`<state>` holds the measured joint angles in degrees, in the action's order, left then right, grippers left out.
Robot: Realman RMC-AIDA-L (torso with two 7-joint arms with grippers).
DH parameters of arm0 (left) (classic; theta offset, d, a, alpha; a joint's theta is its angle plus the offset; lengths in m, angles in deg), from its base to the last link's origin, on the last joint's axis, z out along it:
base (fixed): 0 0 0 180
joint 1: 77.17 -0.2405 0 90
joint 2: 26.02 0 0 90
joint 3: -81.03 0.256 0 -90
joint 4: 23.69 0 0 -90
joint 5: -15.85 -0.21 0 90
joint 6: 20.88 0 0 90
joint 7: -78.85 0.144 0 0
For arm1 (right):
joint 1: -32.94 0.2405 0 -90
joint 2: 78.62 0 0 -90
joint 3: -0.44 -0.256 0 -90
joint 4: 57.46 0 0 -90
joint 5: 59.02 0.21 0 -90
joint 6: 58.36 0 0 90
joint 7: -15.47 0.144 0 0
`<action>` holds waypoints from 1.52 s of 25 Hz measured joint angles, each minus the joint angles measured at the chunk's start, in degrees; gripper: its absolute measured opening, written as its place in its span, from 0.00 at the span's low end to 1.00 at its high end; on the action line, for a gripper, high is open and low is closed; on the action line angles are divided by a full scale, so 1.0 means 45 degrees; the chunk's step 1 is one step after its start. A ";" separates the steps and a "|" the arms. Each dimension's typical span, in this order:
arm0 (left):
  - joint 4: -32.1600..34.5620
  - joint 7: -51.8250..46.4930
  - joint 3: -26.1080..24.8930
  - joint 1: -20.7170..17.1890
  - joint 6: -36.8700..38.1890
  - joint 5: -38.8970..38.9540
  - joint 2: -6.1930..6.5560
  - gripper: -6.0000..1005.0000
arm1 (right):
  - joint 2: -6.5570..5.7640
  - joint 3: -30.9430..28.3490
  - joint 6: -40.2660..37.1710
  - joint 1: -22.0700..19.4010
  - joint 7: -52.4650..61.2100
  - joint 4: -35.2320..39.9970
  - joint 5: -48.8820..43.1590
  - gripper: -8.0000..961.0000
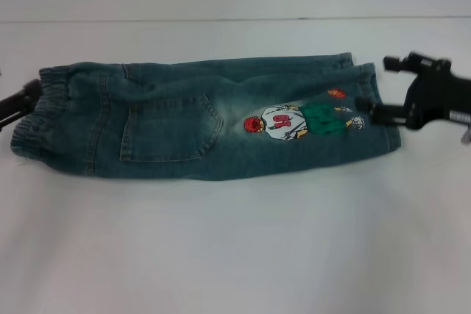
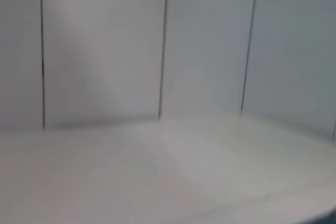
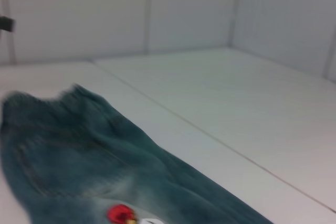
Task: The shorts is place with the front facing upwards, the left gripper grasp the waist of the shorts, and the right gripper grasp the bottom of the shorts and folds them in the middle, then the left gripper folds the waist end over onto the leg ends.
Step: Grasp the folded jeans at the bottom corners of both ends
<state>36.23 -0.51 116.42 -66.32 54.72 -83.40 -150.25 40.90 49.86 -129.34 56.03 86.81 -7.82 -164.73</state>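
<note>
The blue-green denim shorts [image 1: 206,119] lie flat across the white table, with a pocket and an embroidered basketball player facing up. The ruffled waist [image 1: 40,112] is at the left and the straight leg ends [image 1: 379,104] at the right. My left gripper [image 1: 18,104] shows only partly at the left edge of the head view, right against the waist band. My right gripper [image 1: 383,87] is open at the leg ends, one finger beyond the hem and the other over it. The right wrist view shows the shorts [image 3: 79,156] running away across the table. The left wrist view shows no cloth.
A white table [image 1: 235,248] extends in front of the shorts. Behind it stands a white panelled wall [image 2: 105,45]. A seam in the table [image 3: 210,135] runs beside the shorts in the right wrist view.
</note>
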 joint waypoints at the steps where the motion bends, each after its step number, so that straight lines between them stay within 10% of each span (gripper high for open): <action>1: -0.0658 0.0684 -0.0644 0.0009 0.0695 0.0415 0.0029 0.84 | -0.0007 -0.0297 -0.0445 -0.0010 -0.0692 -0.0564 0.0278 0.94; 14: -0.5574 0.5839 -0.4202 -0.0182 0.2922 0.1460 0.0016 0.82 | 0.0109 -0.2431 -0.2269 -0.0614 -0.7710 -0.6208 0.3800 0.93; 38: -0.4625 0.3987 -0.3986 0.1930 -0.1774 -0.4445 0.0901 0.73 | -0.0037 0.1515 -0.1606 0.0109 -0.6322 -0.5779 0.2520 0.92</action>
<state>15.41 17.43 98.48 -57.63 46.74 -103.40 -146.19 40.73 56.68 -136.57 56.52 58.36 -33.83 -153.38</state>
